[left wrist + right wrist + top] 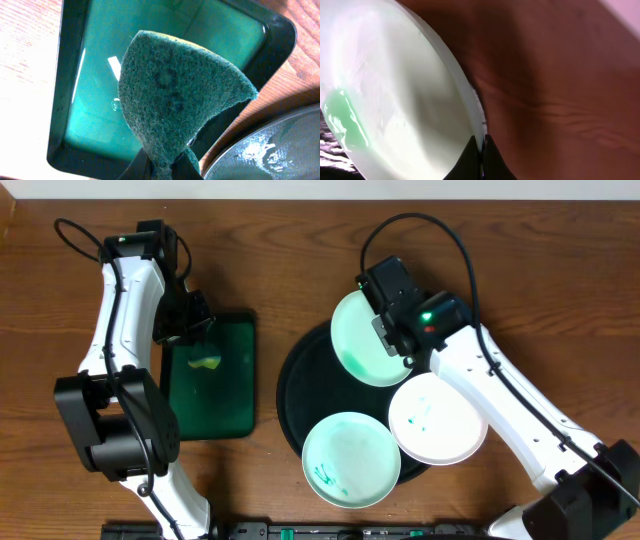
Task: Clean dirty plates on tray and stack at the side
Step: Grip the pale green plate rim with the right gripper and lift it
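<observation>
The R pincer (392,332) is closed on the rim of the upper mint plate (365,340). In the right wrist view the rim is seen clamped between both fingertips, w/ wood-grain table (560,75) behind it. This plate is held over the far-right part of the black tray (292,385), partly over the tray's rim and partly past it, above bare table. It is lifted, not resting. A bright green patch is seen on its face, low-left in the wrist view.

A 2nd mint plate (350,460), w/ teal smears near its lower-left edge, is set at the tray's near side and overhangs the rim toward the camera bottom. The white plate (437,418), marked w/ a few small teal flecks, is set on the tray's right side, overhanging the rim. It sits just beside the 2nd mint plate; contact btwn them can't be judged.

The L pincer (160,169) is closed on a green scouring sponge (175,95), pinched at its lower end and fanned out above a green rectangular tray (70,75), which is placed left of the black tray, apart from it.
</observation>
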Robot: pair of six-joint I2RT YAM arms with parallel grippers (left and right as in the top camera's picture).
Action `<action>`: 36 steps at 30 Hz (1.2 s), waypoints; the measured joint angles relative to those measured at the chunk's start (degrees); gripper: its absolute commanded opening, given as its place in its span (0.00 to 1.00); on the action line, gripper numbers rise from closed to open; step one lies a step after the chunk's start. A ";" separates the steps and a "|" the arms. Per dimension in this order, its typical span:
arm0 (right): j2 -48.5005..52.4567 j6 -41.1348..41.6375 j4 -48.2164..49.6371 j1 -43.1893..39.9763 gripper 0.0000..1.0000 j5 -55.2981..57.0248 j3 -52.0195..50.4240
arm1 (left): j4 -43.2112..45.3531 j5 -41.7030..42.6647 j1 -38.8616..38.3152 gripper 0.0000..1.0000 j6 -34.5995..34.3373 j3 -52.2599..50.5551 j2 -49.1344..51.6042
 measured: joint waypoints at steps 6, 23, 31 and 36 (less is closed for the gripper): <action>0.00 -3.89 0.00 4.96 0.01 9.75 0.02 | 0.15 0.22 0.00 0.07 0.04 0.00 0.00; 0.00 -16.22 0.04 16.90 0.01 35.12 0.02 | 0.15 0.68 0.00 0.07 0.17 0.00 0.00; 0.00 -18.86 0.09 19.87 0.01 41.13 0.02 | 0.04 0.87 0.00 0.07 0.17 0.00 0.00; 0.00 -19.69 0.11 20.74 0.01 42.36 0.02 | 0.04 0.87 0.00 0.07 0.17 0.00 0.00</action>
